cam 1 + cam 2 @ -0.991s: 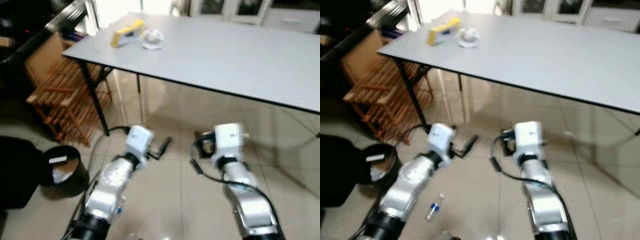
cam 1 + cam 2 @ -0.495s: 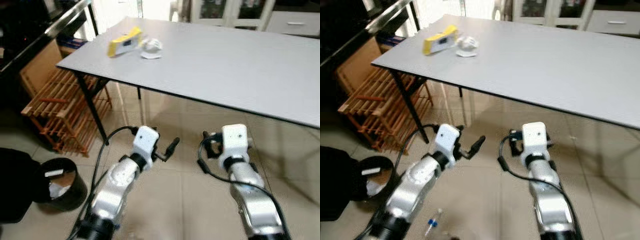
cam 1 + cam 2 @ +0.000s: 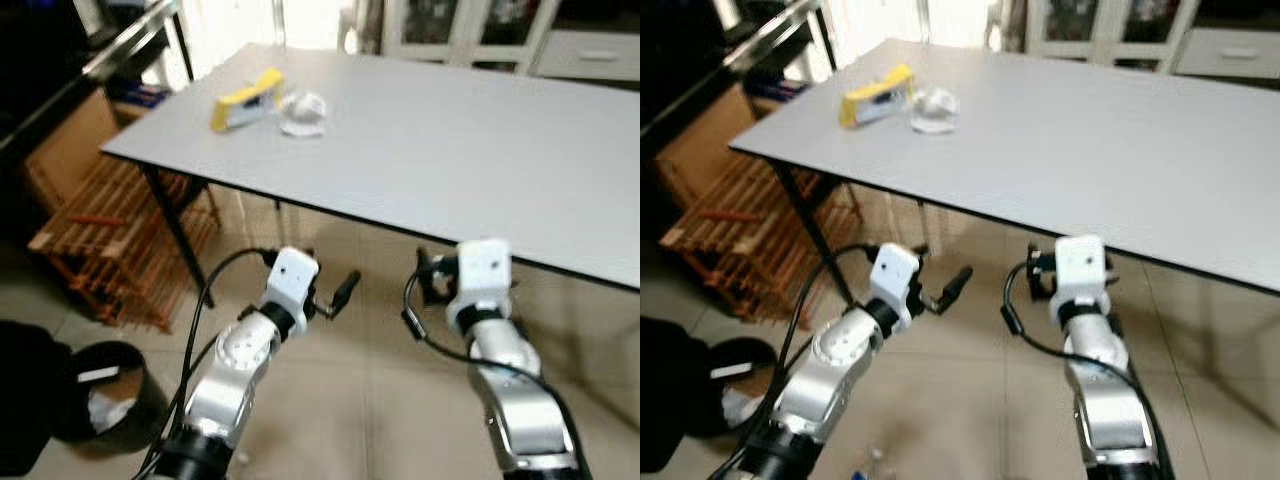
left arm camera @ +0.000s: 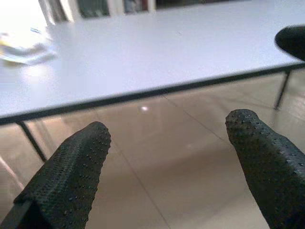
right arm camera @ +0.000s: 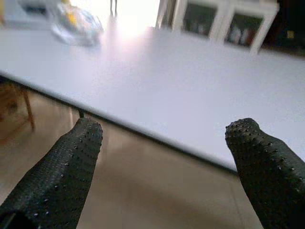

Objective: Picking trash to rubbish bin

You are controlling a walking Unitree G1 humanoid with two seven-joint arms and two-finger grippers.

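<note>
- Head views: grey bench (image 3: 450, 130) ahead; yellow box (image 3: 246, 98) and crumpled white wrapper (image 3: 303, 110) side by side near its far left corner. Black bin (image 3: 100, 395) on floor at left, paper inside. Wooden rack (image 3: 110, 240) beside bench leg. Both arms raised in front of bench edge.
- Left wrist view: left pincer (image 4: 167, 157) wide open, holding nothing, aimed under bench edge; wrapper (image 4: 24, 45) far off on top.
- Right wrist view: right pincer (image 5: 164, 157) wide open, holding nothing; wrapper (image 5: 76, 26) at far end of bench.
</note>
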